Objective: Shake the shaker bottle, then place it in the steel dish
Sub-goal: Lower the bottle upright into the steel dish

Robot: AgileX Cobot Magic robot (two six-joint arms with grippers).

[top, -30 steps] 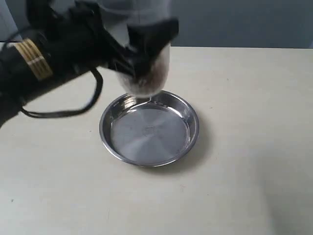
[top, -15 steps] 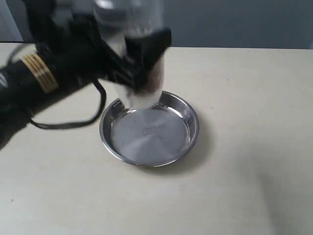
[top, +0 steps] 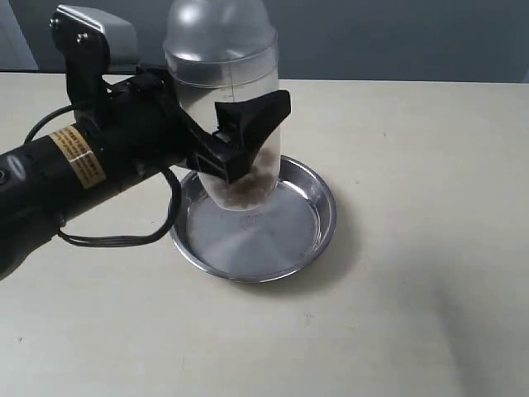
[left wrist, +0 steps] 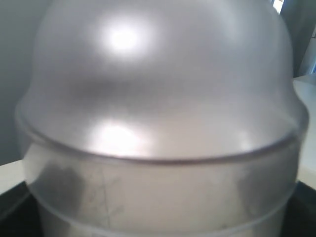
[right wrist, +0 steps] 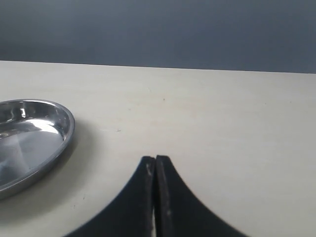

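Over the far-left part of the steel dish (top: 324,234), the shaker bottle (top: 221,74) stands upright, clamped by the left gripper (top: 240,139). Base-to-floor contact unclear, so any remaining move looks straight down. Right gripper (right wrist: 155,170) is closed, empty, right of dish.

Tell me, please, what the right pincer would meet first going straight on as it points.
Likely nothing: the shut right pincer points across the table, and the steel dish lies off to one side; depth is unclear.

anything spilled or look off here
Nothing stands out. The left gripper holds the shaker bottle roughly upright over the steel dish. Its brown bits are all inside; none lie in the dish or on the table.
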